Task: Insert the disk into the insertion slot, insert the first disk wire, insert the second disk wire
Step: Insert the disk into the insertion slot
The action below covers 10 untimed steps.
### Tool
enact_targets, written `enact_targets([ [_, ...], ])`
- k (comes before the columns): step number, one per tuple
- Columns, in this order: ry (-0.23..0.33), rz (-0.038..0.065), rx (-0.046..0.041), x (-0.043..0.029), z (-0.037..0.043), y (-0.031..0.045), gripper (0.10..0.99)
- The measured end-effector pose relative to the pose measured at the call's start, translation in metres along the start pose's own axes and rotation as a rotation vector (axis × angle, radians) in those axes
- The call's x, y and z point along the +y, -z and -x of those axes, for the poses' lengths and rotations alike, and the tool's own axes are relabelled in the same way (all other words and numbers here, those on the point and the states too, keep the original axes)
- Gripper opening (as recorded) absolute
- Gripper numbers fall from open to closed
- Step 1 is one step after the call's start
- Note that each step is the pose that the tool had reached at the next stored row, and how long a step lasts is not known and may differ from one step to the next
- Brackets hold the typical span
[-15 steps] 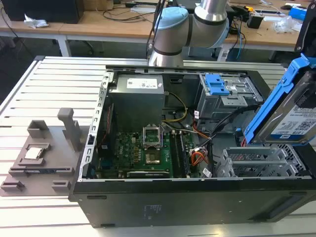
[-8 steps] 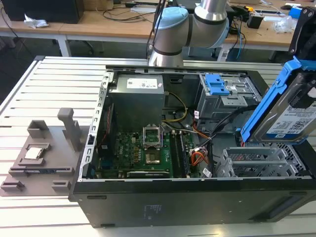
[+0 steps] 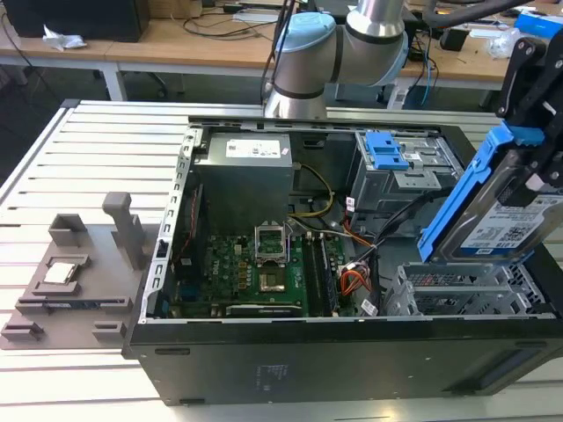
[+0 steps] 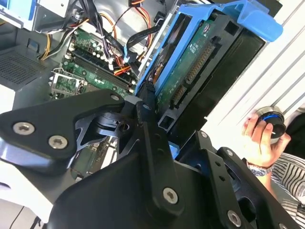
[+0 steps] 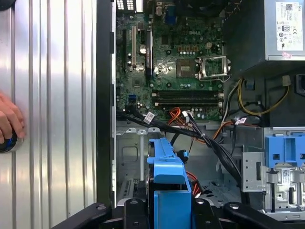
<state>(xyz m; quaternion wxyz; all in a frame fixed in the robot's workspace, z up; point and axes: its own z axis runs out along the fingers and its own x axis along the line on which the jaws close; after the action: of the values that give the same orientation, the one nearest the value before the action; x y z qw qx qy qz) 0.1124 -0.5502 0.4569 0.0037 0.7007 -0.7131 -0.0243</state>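
Black links of my gripper (image 4: 164, 119) up close, clamped on the disk (image 3: 501, 220) by its blue bracket. Disk hangs just above the insertion slot (image 3: 457, 294), not touching it, long axis steeply tilted, lower end toward the slot. Count: one disk, two stacked bays. Loose wires (image 3: 356, 283) beside the slot; number unclear.

Slatted aluminium table (image 3: 97, 149), pale silver, with grooves running its length. Open black computer case (image 3: 308, 369) lies on its side on the slats and takes up most of the surface. Grey fixture plate (image 3: 101, 277) with upright posts sits flat just beside the case, toward the exterior view's left, with a small square chip (image 3: 62, 272) seated on it. In the first wrist view, a person's hand (image 5: 8, 121) rests on the slats over a small round object (image 5: 7, 143).
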Motion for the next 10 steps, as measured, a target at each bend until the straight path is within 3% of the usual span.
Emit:
enact_targets([
  [2,0.0,0.0,0.0,0.0005,-0.0012,-0.0064,0.361],
  [10,0.0,0.0,0.0002,0.0014,-0.0043,-0.0193,0.361],
])
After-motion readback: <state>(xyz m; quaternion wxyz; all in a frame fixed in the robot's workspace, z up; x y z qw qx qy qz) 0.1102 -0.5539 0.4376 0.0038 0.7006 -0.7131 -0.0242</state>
